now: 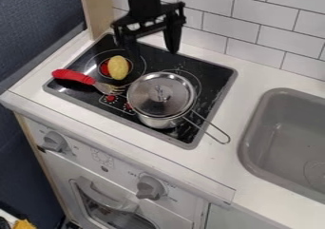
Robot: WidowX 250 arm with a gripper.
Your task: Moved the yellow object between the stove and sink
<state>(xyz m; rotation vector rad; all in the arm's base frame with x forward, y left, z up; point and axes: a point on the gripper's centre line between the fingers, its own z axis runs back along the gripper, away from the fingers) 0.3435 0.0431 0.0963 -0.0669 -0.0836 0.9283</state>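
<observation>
Had the claw [152, 52] wide and empty, with the yellow object [118, 67] on the stove [215, 80], below and left of the claw; risked knocking the lidded pot [161, 100], below the claw, through too low a carry

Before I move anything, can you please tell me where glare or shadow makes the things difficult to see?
Camera view: a pale sheen on the metal lid softens its surface detail; whitish reflections mark the black stove top; the black gripper partly merges with that dark surface; the grey sink has only gentle shading, and its basin stays readable.
</observation>
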